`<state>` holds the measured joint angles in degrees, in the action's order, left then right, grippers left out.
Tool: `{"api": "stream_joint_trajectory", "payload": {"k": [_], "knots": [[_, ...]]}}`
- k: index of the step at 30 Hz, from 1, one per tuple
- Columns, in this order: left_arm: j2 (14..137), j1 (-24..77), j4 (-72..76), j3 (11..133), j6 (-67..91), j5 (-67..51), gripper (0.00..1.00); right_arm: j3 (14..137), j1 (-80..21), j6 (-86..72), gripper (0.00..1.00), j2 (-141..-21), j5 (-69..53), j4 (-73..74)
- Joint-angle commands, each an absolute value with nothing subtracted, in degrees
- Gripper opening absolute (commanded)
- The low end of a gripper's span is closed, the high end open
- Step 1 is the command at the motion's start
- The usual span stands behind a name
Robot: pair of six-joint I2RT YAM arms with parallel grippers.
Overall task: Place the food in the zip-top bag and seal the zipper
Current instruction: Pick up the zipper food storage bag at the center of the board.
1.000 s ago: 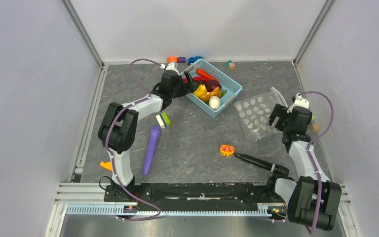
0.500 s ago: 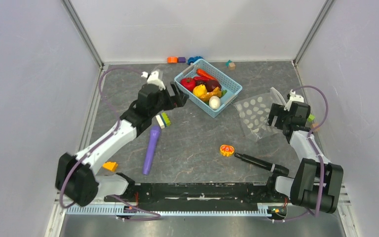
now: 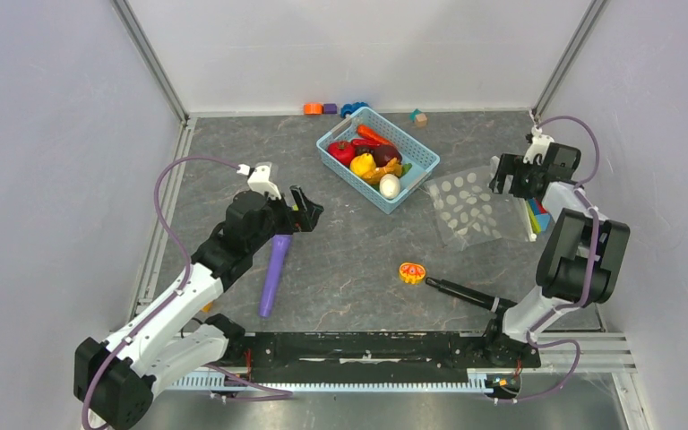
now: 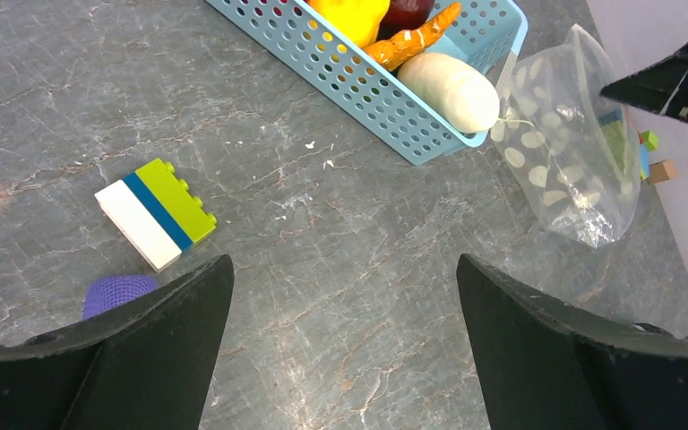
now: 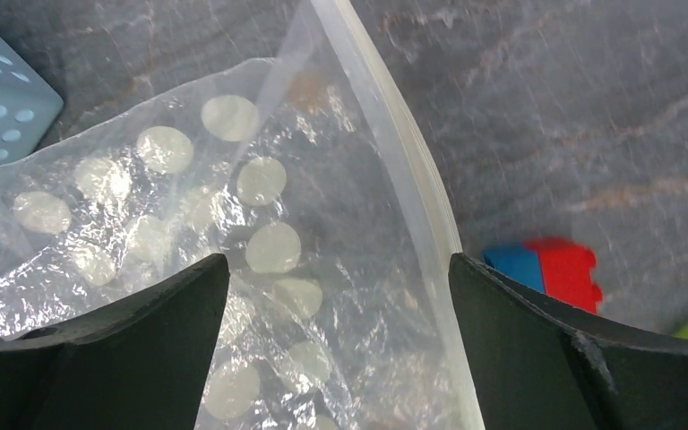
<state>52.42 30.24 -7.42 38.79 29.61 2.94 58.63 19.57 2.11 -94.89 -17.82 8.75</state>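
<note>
My left claw (image 3: 305, 211) (image 4: 342, 262): jaws spread wide; nothing between them but bare table; it touches nothing and hangs above the floor, well short of the basket.
My right claw (image 3: 511, 176) (image 5: 339, 260): jaws also spread wide; it has hold of nothing; it hangs over the bag's far right edge; whether a finger brushes the plastic I cannot tell.
Bag (image 3: 466, 211) (image 4: 566, 152) (image 5: 188, 224): lies crumpled on the table just right of the basket, nearly touching its corner; no food shows inside it.
Zipper (image 5: 410, 161): a pale strip along the bag's edge; in my right wrist view it runs down between my two fingers; open or sealed, I cannot tell.
Food: all in the basket (image 3: 419, 153) (image 4: 358, 85) but a toy fruit slice on the table; tomato (image 3: 342, 152) at the left end; carrot (image 3: 373, 134) along the far side; pepper (image 3: 363, 165) in the middle; egg (image 3: 390, 185) (image 4: 452, 90) at the near corner, closest to the bag.
Under my left wrist: a white, blue and green block (image 4: 155, 212); the tip of the purple stick (image 3: 274, 269) (image 4: 118, 292) just beside my left finger.
Beside the zipper: a red and blue block (image 5: 546, 269) on the table, apart from the bag.
</note>
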Motion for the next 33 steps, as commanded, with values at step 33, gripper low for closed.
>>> {"api": "stream_joint_trajectory", "payload": {"k": [33], "knots": [[52.27, 30.32, -5.63, 38.8, 24.61, 6.58, 1.0, 69.5, 21.27, 12.02, 0.92, -106.27, -29.29, 10.13]]}}
